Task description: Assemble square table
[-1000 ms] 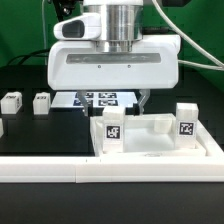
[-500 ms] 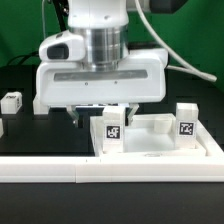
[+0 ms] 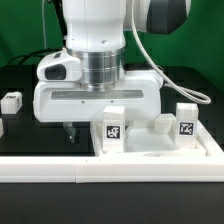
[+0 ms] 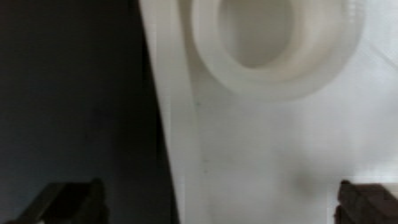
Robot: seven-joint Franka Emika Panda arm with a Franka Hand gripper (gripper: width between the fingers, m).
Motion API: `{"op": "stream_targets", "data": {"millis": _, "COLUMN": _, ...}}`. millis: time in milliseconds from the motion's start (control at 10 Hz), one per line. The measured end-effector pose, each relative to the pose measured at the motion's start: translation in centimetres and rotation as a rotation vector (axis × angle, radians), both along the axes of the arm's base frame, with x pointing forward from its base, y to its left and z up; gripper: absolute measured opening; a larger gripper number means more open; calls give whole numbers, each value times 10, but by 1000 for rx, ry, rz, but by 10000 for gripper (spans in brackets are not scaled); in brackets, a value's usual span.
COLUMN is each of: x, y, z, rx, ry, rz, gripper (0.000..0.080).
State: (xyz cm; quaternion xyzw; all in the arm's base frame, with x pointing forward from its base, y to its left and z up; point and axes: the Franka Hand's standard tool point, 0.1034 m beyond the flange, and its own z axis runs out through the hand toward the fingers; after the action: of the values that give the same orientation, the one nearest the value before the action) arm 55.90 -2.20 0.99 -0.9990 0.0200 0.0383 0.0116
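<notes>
The white square table top (image 3: 150, 148) lies at the exterior view's right, with tagged leg blocks standing on it at its left corner (image 3: 113, 130) and its right corner (image 3: 186, 122). My gripper (image 3: 96, 128) hangs low over the top's left edge. One dark finger (image 3: 70, 129) shows beside the top; the other is hidden behind the left leg block. In the wrist view my gripper (image 4: 221, 200) is open wide. Its fingertips (image 4: 71, 200) straddle the top's white edge (image 4: 267, 140), which has a round corner socket (image 4: 267, 45). Nothing is held.
A loose tagged leg block (image 3: 11, 101) lies on the black table at the exterior view's left. The long white border rail (image 3: 100, 172) runs along the front. My hand hides the marker board and another leg block.
My gripper has moved to the exterior view's left and lower, from above the marker board to the table top's left edge. It now hides the marker board and a loose leg block.
</notes>
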Motion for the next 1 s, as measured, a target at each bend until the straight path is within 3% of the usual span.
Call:
{"op": "stream_targets", "data": {"millis": 200, "x": 0, "y": 0, "z": 0, "rx": 0, "ry": 0, "rz": -1, "gripper": 401}}
{"op": "stream_targets", "data": {"millis": 300, "x": 0, "y": -1, "z": 0, "rx": 0, "ry": 0, "rz": -1, "gripper": 401}}
{"op": "stream_targets", "data": {"millis": 400, "x": 0, "y": -1, "z": 0, "rx": 0, "ry": 0, "rz": -1, "gripper": 229}}
{"op": "stream_targets", "data": {"millis": 500, "x": 0, "y": -1, "z": 0, "rx": 0, "ry": 0, "rz": -1, "gripper": 229}}
{"op": "stream_targets", "data": {"millis": 600, "x": 0, "y": -1, "z": 0, "rx": -1, "ry": 1, "rz": 1, "gripper": 61}}
{"op": "stream_targets", "data": {"millis": 1000, "x": 0, "y": -1, "z": 0, "rx": -1, "ry": 1, "rz": 1, "gripper": 57}}
